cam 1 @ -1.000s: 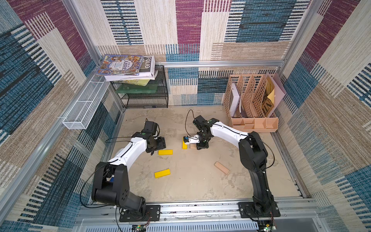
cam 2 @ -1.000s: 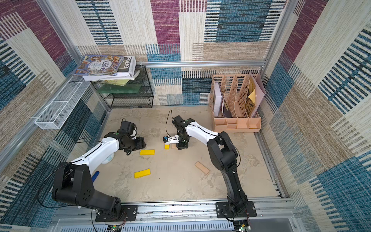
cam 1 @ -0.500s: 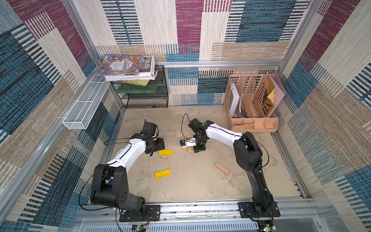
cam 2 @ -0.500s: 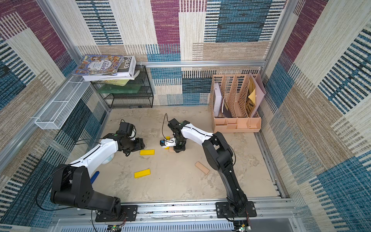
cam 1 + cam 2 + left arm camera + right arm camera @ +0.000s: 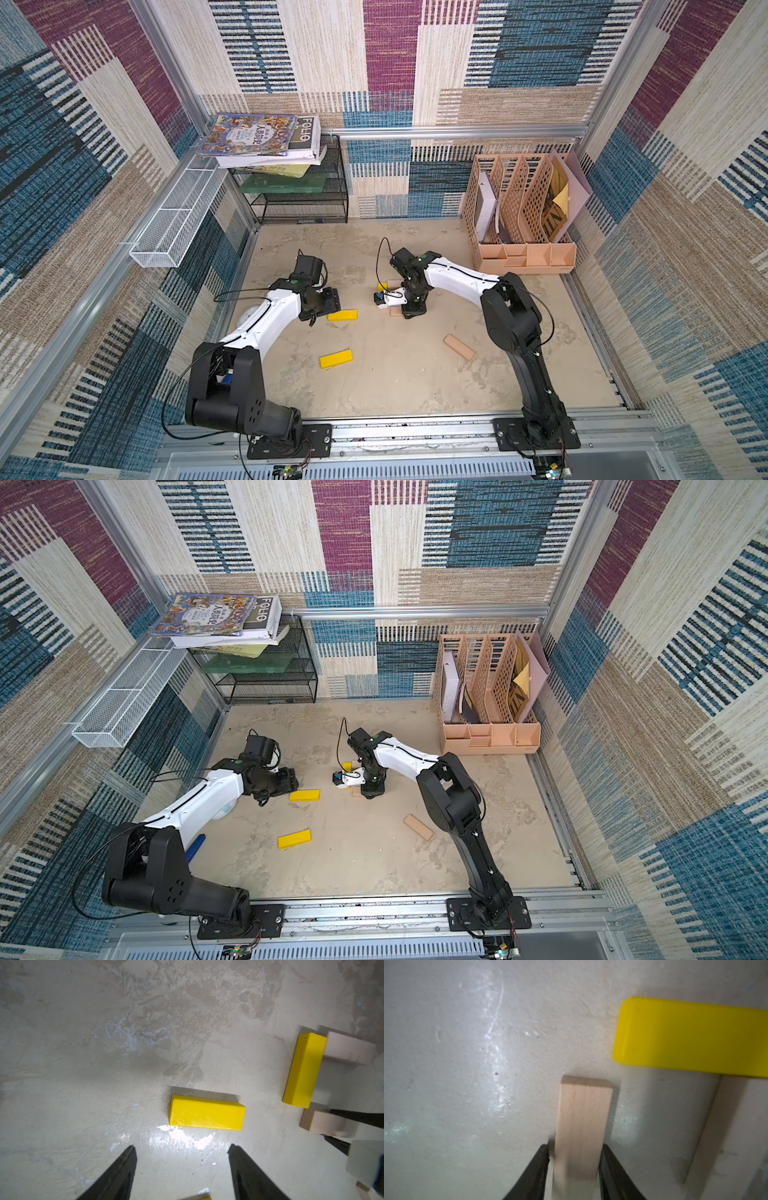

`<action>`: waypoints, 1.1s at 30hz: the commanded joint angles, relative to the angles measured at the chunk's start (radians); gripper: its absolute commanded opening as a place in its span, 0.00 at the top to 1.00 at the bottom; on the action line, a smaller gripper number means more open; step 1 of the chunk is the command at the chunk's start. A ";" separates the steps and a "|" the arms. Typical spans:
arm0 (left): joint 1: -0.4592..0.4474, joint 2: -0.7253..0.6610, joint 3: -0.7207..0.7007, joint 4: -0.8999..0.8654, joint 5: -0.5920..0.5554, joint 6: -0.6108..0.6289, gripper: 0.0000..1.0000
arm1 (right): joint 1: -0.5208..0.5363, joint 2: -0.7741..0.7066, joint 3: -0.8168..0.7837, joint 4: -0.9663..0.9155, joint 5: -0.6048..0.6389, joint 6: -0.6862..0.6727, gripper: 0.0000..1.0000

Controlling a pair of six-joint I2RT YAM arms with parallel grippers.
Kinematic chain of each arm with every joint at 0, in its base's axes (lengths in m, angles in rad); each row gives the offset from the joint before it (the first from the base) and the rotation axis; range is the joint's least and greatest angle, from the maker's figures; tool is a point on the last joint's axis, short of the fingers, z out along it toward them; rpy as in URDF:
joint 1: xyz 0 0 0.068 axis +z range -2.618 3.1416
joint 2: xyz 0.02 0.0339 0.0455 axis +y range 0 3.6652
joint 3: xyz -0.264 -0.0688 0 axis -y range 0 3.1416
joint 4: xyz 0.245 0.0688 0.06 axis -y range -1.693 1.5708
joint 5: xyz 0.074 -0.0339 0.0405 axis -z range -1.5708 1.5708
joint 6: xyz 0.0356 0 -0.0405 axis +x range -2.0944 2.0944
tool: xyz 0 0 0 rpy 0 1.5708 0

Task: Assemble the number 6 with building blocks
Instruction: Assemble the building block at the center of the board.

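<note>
Three building blocks make a partial figure mid-floor: a yellow bar (image 5: pixel 304 1070), a tan bar (image 5: pixel 351 1050) at its far end, and a tan bar (image 5: pixel 583 1126) lying near its other end. My right gripper (image 5: pixel 575 1146) straddles this last bar. Its jaws are slightly open, with a thin gap on one side. In both top views the right gripper (image 5: pixel 411 309) (image 5: pixel 371 789) hides most of the figure. My left gripper (image 5: pixel 182 1146) (image 5: pixel 330 301) is open and empty, just short of a loose yellow bar (image 5: pixel 206 1112) (image 5: pixel 342 315). Another yellow bar (image 5: pixel 336 358) and a tan bar (image 5: pixel 459 347) lie nearer the front.
A tan file organiser (image 5: pixel 523 216) stands at the back right. A black wire rack (image 5: pixel 299 195) with books is at the back left, beside a white wire basket (image 5: pixel 174 224) on the left wall. A dark-blue object (image 5: pixel 195 845) lies beside the left arm.
My right gripper has come a little forward and down with the tan bar, setting it on the floor by the yellow bar. Its jaws have loosened. The left arm has hardly moved.
</note>
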 commanded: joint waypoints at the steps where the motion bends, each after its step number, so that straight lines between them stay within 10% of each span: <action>1: 0.003 -0.006 0.001 0.010 0.001 0.005 0.26 | 0.002 0.009 0.011 -0.014 0.005 0.011 0.57; 33: 0.014 0.010 0.015 0.012 0.005 0.004 0.27 | -0.002 0.044 0.070 -0.012 -0.008 0.027 0.64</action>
